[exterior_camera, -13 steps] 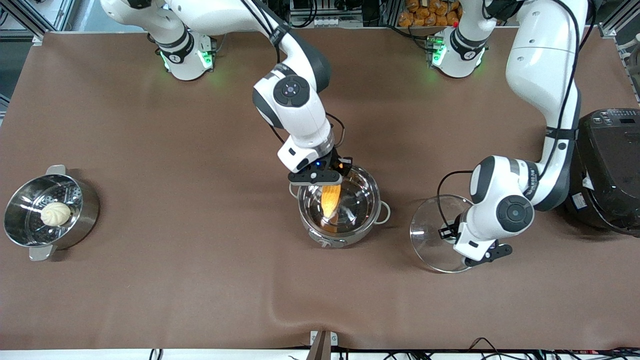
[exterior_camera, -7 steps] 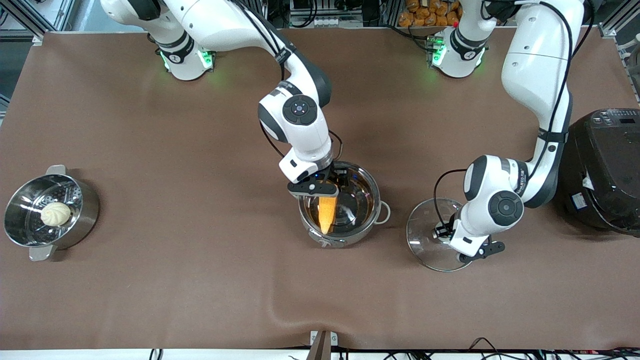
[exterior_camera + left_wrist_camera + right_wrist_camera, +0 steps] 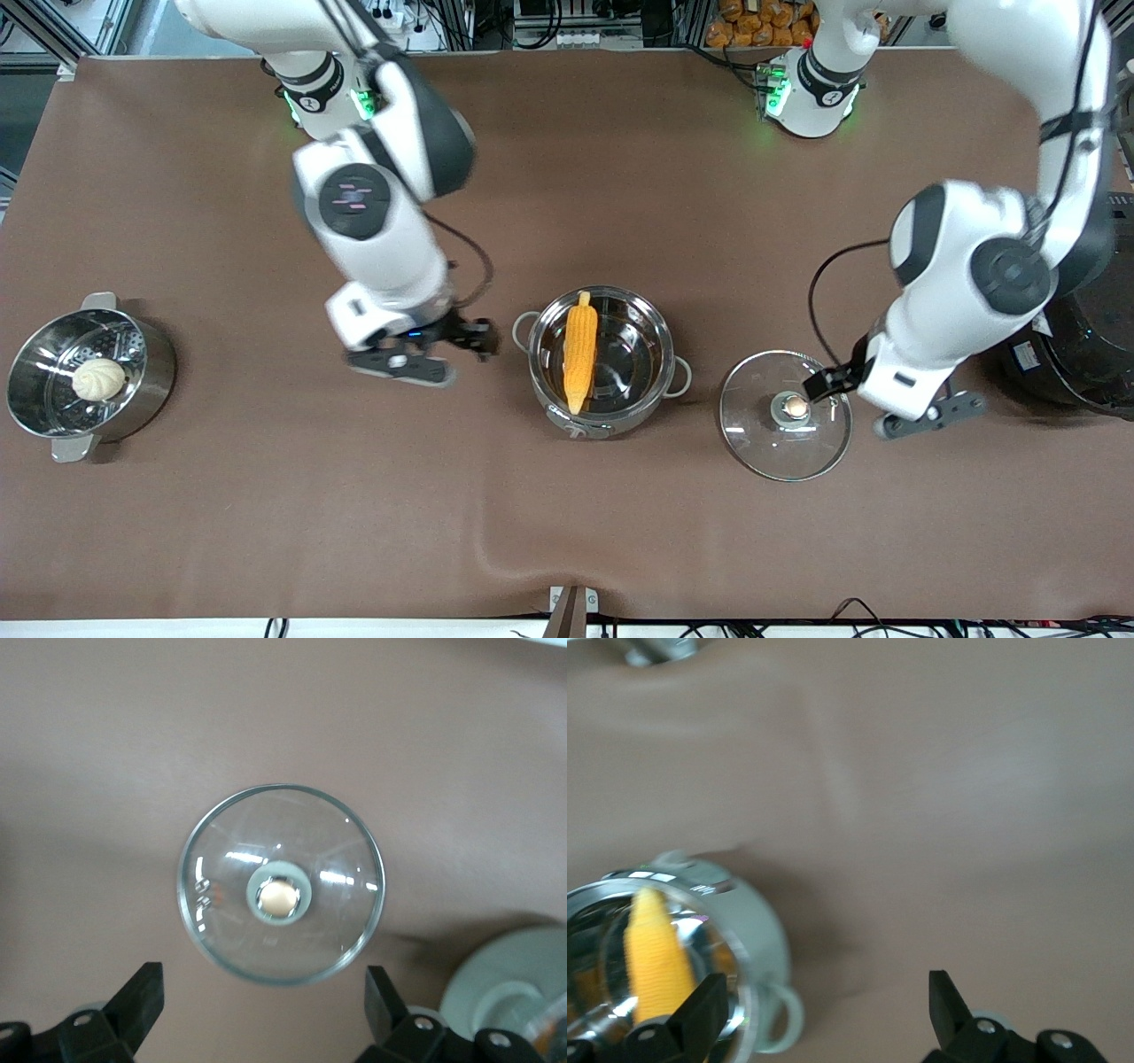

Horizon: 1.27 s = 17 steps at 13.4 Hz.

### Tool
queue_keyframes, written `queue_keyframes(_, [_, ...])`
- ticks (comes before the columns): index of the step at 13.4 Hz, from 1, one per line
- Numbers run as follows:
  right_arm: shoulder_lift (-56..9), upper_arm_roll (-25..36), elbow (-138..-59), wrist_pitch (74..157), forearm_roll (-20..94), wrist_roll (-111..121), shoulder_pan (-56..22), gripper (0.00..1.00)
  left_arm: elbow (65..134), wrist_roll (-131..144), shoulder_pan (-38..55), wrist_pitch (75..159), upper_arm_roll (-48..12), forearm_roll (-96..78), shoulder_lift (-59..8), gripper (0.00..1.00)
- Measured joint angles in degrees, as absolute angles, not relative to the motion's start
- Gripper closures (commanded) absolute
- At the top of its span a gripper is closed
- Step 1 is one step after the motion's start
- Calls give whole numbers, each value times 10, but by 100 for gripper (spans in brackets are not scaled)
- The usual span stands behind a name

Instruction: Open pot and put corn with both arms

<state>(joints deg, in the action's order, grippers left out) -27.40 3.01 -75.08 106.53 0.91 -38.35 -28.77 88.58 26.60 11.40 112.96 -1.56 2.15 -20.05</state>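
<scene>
Tapered corn (image 3: 580,353) in steel pot (image 3: 654,400)

The front view looks steeply down from high across the table (image 3: 266,514), facing the two arm bases along its top edge and taking in the whole cloth, with the pot (image 3: 601,359) near the middle.

The left wrist view looks straight down from close above the lid (image 3: 281,883), which lies beside the pot toward the left arm's end of the table. It shares this lid (image 3: 785,415) with the front view.

The right wrist view looks down from close above bare cloth beside the pot (image 3: 673,961), toward the right arm's end. It shares the pot and the corn (image 3: 656,957) inside it with the front view, corn (image 3: 579,350).
</scene>
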Motion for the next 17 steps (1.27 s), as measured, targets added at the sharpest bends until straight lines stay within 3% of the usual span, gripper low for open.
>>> queue_keyframes(5, [-220,31,-751,942,8,-173,-139,0,887,235,117,991,-23,21,-55,0])
queue_keyframes(8, [-176,32,-755,894,7,-106,-66,0,891,167,120,929,-34,21,0,0])
queue_keyframes(12, [-93,32,-820,899,7,-40,-8,0,891,36,105,888,-33,21,17,0])
queue_keyframes(17, [-6,31,-919,930,-9,-8,6,0,876,1,59,878,-38,21,17,0])
